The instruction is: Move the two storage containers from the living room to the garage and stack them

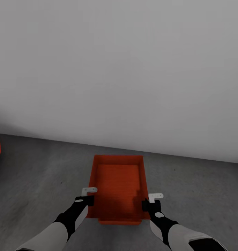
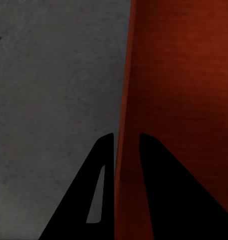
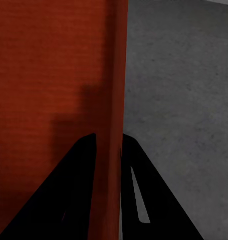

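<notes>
**Orange-red bin gripped on both side walls**

An orange-red storage container (image 1: 118, 181), shallow and flat-bottomed, is sitting lower centre over the grey floor (image 1: 45, 170). The left gripper (image 1: 87, 199) and right gripper (image 1: 147, 204) are each pinching a thin side wall.

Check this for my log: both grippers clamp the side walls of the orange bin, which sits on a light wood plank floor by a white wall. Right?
Not quite. The floor under the orange bin is dark grey concrete, not light wood planks, as the head view shows. The rest holds: the left gripper and right gripper each straddle a side wall, and the white wall stands just beyond.
</notes>
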You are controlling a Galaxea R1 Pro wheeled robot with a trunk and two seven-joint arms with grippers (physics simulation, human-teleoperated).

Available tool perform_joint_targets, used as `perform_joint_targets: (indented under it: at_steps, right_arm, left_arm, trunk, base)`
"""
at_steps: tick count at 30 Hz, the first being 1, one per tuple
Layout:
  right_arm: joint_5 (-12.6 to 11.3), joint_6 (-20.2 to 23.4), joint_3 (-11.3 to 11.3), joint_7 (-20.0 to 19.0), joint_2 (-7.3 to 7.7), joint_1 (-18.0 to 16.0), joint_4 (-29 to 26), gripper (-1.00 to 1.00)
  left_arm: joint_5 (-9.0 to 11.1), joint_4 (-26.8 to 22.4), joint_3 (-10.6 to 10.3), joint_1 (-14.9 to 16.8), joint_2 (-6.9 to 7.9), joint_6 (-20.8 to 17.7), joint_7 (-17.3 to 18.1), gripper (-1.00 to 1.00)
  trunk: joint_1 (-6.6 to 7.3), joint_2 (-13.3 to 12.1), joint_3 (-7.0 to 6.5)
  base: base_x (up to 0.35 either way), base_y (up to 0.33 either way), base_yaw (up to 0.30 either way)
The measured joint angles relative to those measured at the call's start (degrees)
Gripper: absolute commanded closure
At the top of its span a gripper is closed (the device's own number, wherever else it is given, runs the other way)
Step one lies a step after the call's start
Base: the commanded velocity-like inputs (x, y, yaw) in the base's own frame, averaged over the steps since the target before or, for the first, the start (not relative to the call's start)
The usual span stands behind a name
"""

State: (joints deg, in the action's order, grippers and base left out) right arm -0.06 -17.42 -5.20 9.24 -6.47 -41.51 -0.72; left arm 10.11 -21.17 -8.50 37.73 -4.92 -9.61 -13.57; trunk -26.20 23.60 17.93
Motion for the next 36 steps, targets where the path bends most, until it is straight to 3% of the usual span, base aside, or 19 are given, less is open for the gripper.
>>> perform_joint_targets:
  at_steps: [36]
  right_arm:
    - [-0.08, -0.06, 0.00, -0.01, -0.01, -0.01, 0.02, 1.00]
  left_arm:
    - [-0.15, -0.11, 0.09, 0.00, 0.00, -0.09, 0.05, 1.00]
  trunk:
    - [-7.92, 14.48, 6.49]
  base:
    - [0.000, 0.000, 0.000]
